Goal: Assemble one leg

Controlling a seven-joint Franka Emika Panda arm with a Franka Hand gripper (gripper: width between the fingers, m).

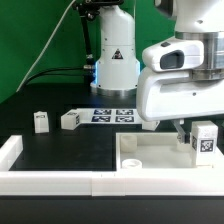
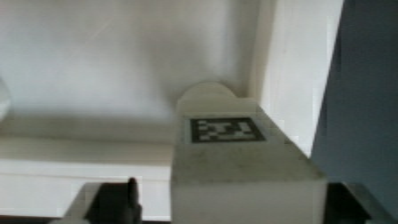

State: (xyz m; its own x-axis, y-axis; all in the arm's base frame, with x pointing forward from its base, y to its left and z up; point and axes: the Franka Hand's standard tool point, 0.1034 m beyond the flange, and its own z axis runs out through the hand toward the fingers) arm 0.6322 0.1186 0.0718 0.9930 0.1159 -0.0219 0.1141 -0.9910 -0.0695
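The leg [image 1: 205,141] stands at a corner of the white tray-like panel [image 1: 150,157], on the exterior view's right, just under the gripper [image 1: 193,128]. The claw does not clamp it yet, and I cannot tell whether it is closing. I think the leg should be kept upright over the corner and turned slowly. The wrist view shows the leg's marker [image 2: 222,130] closely. Only the exterior view shows another leg [image 1: 41,121] and the marker board [image 1: 113,115].
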